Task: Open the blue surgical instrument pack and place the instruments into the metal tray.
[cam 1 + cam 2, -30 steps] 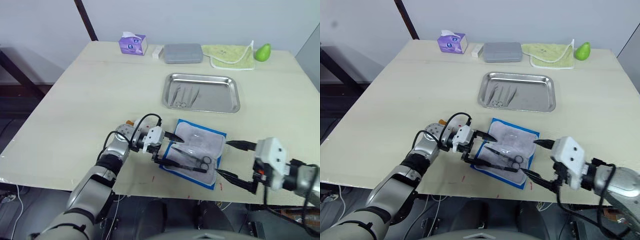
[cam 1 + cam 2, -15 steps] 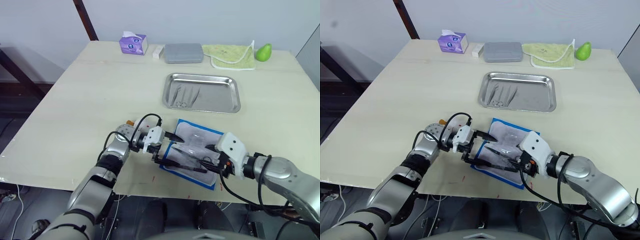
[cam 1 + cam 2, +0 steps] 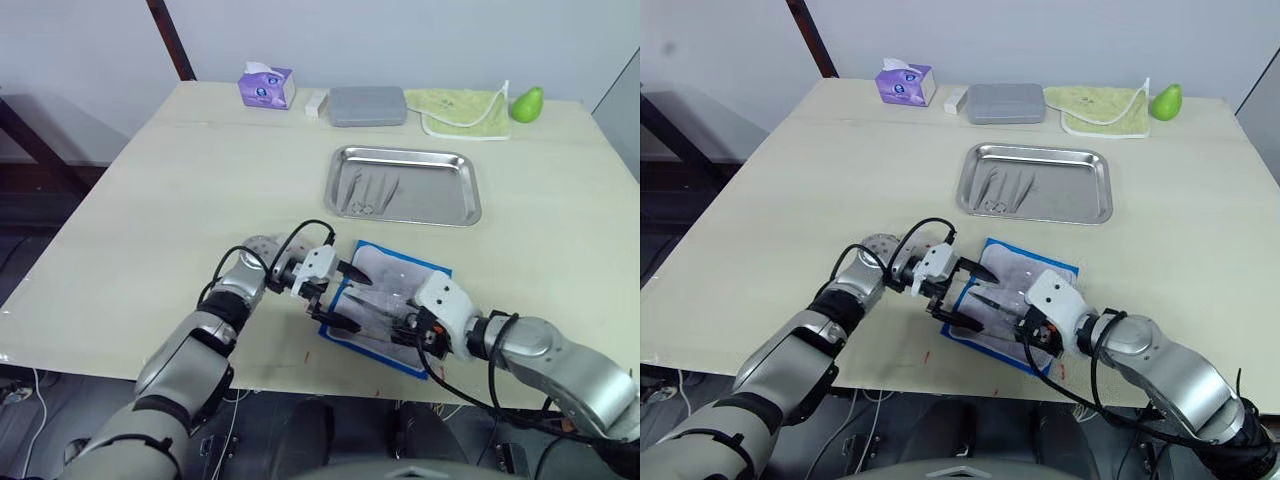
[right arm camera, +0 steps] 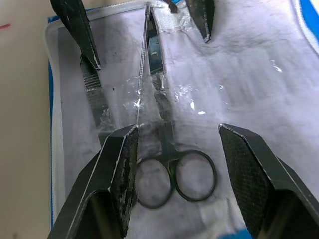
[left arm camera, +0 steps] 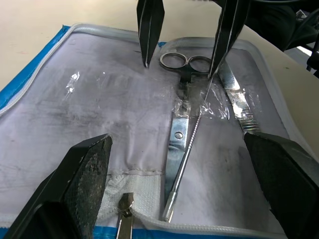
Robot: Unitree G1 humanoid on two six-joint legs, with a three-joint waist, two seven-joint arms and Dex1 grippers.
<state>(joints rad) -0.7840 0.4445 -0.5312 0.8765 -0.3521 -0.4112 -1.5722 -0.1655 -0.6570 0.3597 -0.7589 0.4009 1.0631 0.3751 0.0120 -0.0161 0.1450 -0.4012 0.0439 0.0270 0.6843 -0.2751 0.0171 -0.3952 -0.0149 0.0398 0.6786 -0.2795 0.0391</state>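
Bright blue flat surgical instrument pack [image 3: 388,305] lies unfolded at the near table edge, pale grey-white lining up. Thin silver ring-handled scissors [image 4: 167,149] rest on the lining with a slim silver rod beside them and a flat serrated silver forceps [image 5: 238,107] just alongside; clear plastic film crinkles over the middle of them.

Right gripper [image 4: 177,149] is partly open, its two black fingers [image 4: 119,174] straddling the scissors' ring handles, rings sitting between the pads, not yet pinched. Scissors' long axis runs straight away from this gripper, blades pointing toward the left gripper [image 5: 179,194]. Left gripper is spread, fingers either side of the blade tips at the pack's opposite end, holding nothing.

Shiny shallow rectangular stainless-steel tray [image 3: 465,190] sits well beyond both grippers, farther up the table, already with a few silver tools [image 3: 365,195] inside.

Judgement: the right arm is nearer the rings and better lined up, so closing on the handles is the likely next step; the film may cling and drag the neighbouring pieces.
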